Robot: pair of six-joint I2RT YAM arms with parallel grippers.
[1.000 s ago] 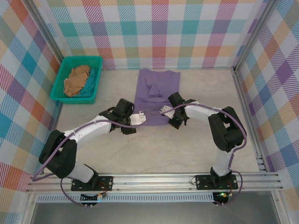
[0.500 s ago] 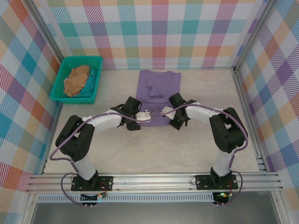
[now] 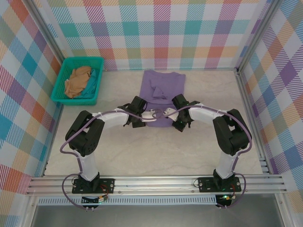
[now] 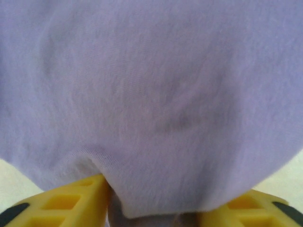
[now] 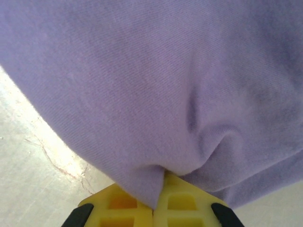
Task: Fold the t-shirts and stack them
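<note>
Left gripper [image 3: 153,114] has reached the lavender t-shirt [image 3: 164,81].

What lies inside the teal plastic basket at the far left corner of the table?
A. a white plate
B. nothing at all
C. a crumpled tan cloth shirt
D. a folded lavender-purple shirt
C: the top view shows a crumpled tan cloth t-shirt bunched inside the teal plastic basket, while the lavender-purple cloth t-shirt lies outside it on the table.
</note>
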